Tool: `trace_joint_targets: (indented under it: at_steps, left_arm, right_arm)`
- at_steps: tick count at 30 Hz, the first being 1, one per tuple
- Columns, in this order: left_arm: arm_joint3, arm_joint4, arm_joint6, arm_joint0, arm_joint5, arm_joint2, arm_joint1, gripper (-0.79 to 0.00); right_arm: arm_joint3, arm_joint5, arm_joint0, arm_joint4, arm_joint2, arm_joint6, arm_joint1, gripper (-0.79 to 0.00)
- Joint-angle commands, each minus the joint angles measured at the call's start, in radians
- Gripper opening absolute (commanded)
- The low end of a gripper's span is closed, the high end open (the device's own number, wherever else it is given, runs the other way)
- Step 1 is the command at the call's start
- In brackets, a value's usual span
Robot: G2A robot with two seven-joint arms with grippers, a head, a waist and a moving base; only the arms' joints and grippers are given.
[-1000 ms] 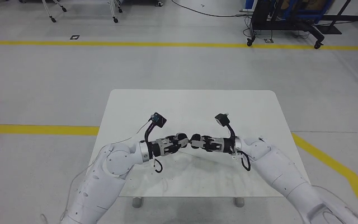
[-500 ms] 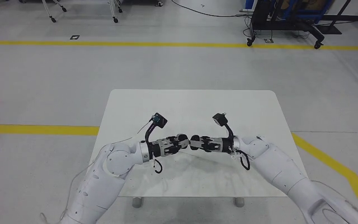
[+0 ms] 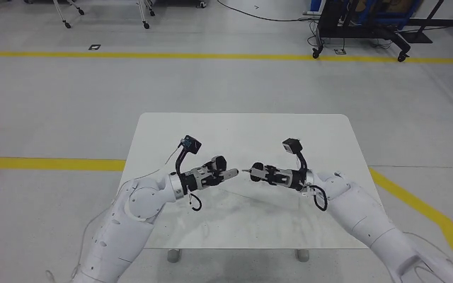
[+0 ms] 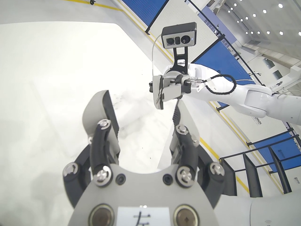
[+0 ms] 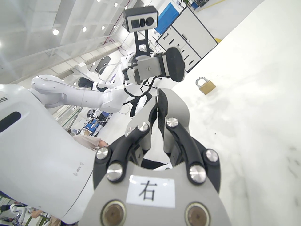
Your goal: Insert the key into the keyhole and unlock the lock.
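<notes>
Padlock (image 5: pixel 206 86) lies free on table (image 5: pixel 254 55); left gripper (image 4: pixel 142 98) spread wide, empty; right gripper (image 5: pixel 158 93) pinched on key (image 5: pixel 156 98); next, likely, left must seize padlock.

White table (image 3: pixel 248 134), round corners, stands on a gray floor (image 3: pixel 71 106) w/ yellow lines. One small padlock (image 5: pixel 207 86) lies on the table top, w/ a gold body & a silver loop. The loop looks shut. Little dark specks & gray smudges (image 5: pixel 291 165) are on the top too, some near the lock.
</notes>
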Motion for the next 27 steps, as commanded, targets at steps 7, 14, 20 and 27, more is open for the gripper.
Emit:
trace_joint_targets:
  at_steps: [7, 14, 20, 27]
  left_arm:
    - [0.0, 0.0, 0.0, 0.0, 0.0, 0.0, 0.0, 0.0]
    - [-0.187, 0.36, -0.025, 0.054, 0.131, -0.086, 0.03, 0.0]
    - [-0.414, 0.659, -0.198, 0.214, 0.269, -0.242, 0.069, 0.0]
    - [-0.419, 0.88, -0.317, 0.293, 0.4, -0.196, 0.074, 0.0]
  right_arm:
    - [-0.001, 0.0, -0.011, -0.001, 0.025, 0.0, 0.004, -0.785]
    - [-0.001, 0.0, -0.011, -0.001, 0.025, 0.0, 0.004, -0.785]
    - [-0.001, 0.0, -0.011, -0.001, 0.025, 0.0, 0.004, -0.785]
    - [-0.001, 0.0, -0.011, -0.001, 0.025, 0.0, 0.004, -0.785]
